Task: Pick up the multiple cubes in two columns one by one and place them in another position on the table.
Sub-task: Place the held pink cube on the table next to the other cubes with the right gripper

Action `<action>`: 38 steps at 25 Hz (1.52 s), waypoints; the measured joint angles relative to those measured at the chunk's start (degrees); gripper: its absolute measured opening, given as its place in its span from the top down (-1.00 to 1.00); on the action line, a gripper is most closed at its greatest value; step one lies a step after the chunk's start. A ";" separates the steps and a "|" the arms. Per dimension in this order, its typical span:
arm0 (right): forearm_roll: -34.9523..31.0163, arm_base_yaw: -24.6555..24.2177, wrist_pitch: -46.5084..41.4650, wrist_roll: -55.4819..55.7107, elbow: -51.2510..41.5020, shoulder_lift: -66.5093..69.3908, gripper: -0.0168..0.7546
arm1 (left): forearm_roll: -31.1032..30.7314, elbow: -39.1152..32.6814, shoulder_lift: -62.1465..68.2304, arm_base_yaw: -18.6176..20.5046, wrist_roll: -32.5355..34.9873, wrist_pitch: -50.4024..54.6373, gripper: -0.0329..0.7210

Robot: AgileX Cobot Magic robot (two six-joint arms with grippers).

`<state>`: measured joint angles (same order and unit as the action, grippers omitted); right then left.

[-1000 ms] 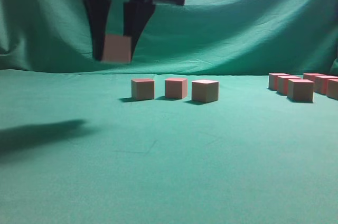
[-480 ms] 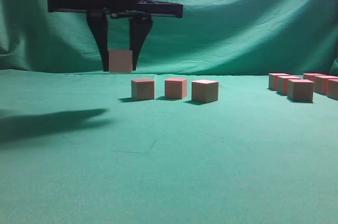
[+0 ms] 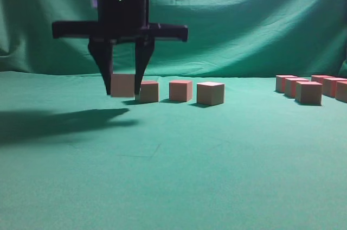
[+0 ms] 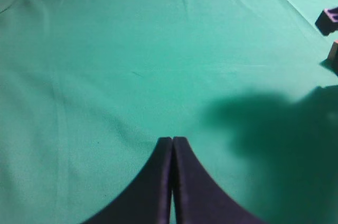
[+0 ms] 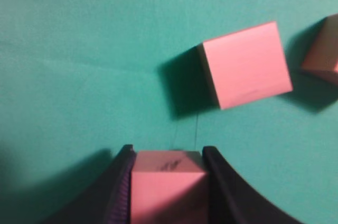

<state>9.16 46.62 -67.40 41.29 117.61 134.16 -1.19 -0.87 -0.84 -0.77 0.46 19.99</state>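
Right gripper (image 3: 123,93) pinches a cube (image 3: 122,85) between its fingers, low over the table (image 3: 179,170); the nearest cube of the row (image 3: 147,91) sits just beside its finger. Left gripper (image 4: 172,142) pressed together, well apart.

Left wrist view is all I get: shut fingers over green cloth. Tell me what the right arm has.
Observer: The right gripper is shut on a cube, low over the table.
Operator: Give me its neighbours.
Observer: Three cubes stand in a row, to the right of it in the exterior view. The nearest cube is close beside it, and the right wrist view shows a gap between them.
Operator: Report the rest of the cubes.
Observer: A cluster of cubes sits at the far right edge of the exterior view.
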 joint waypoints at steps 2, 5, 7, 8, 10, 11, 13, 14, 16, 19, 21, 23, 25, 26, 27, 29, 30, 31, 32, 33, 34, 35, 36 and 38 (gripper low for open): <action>-0.18 0.00 0.53 0.00 0.00 0.46 0.32 | 0.00 0.00 0.00 0.00 0.00 0.00 0.91; 0.37 0.00 1.92 0.00 0.00 0.46 0.32 | 0.00 0.00 0.00 0.00 0.00 0.00 0.91; 0.83 0.00 2.64 0.14 0.00 0.46 0.32 | 0.00 0.00 0.00 0.00 0.00 0.00 0.91; 0.92 0.00 2.78 0.14 0.00 0.46 0.32 | 0.00 0.00 0.00 0.00 0.00 0.00 0.91; 1.14 0.00 2.99 0.39 0.00 0.52 0.32 | 0.00 0.00 0.00 0.00 0.00 0.00 0.91; 1.14 0.00 2.99 0.39 0.00 0.77 0.32 | 0.00 0.00 0.00 0.00 0.00 0.00 0.91; 1.14 0.00 2.99 0.50 0.00 1.20 0.32 | 0.00 0.00 0.00 0.00 0.00 0.00 0.91; 1.14 0.00 2.88 0.63 0.00 1.29 0.32 | 0.00 0.00 0.00 0.00 0.00 0.00 0.91; 1.14 0.00 2.79 0.63 0.00 1.34 0.32 | 0.00 0.00 0.00 0.00 0.00 0.00 0.91; 1.51 0.00 2.79 0.71 0.00 1.34 0.32 | 0.00 0.00 0.00 0.00 0.00 0.00 0.91; 1.91 0.00 2.79 0.84 0.00 1.34 0.32 | 0.00 0.00 0.00 0.00 0.00 0.00 0.91; 2.21 0.00 2.79 0.84 0.00 1.34 0.32 | 0.00 0.00 0.00 0.00 0.00 0.00 0.91; 2.31 0.00 2.79 0.84 0.00 1.34 0.32 | 0.00 0.00 0.00 0.00 0.00 0.00 0.91; 2.31 0.00 2.79 0.84 0.00 1.34 0.32 | 0.00 0.00 0.00 0.00 0.00 0.00 0.91; 2.31 0.00 2.79 0.84 0.00 1.34 0.32 | 0.00 0.00 0.00 0.00 0.00 0.00 0.91; 2.04 0.00 2.75 0.22 0.00 1.34 0.32 | 0.00 0.00 0.00 0.00 0.00 0.00 0.91; 1.68 0.00 2.75 -0.31 0.00 1.34 0.32 | 0.00 0.00 0.00 0.00 0.00 0.00 0.91; 1.54 0.00 2.75 -0.74 0.00 1.34 0.32 | 0.00 0.00 0.00 0.00 0.00 0.00 0.91; 1.42 0.00 2.75 -1.20 0.00 1.34 0.32 | 0.00 0.00 0.00 0.00 0.00 0.00 0.91; 1.32 0.00 2.64 -1.47 0.00 1.34 0.32 | 0.00 0.00 0.00 0.00 0.00 0.00 0.91; 1.32 0.00 2.50 -1.47 0.00 1.34 0.32 | 0.00 0.00 0.00 0.00 0.00 0.00 0.91; 1.28 0.00 2.25 -1.47 0.00 1.34 0.32 | 0.00 0.00 0.00 0.00 0.00 0.00 0.91; 1.28 0.00 2.14 -1.57 0.00 1.34 0.32 | 0.00 0.00 0.00 0.00 0.00 0.00 0.91; 1.19 0.00 1.88 -1.57 0.00 1.34 0.15 | 0.00 0.00 0.00 0.00 0.00 0.00 0.91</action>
<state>10.35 46.62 -65.52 39.72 117.61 135.51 -1.19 -0.87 -0.84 -0.77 0.46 19.99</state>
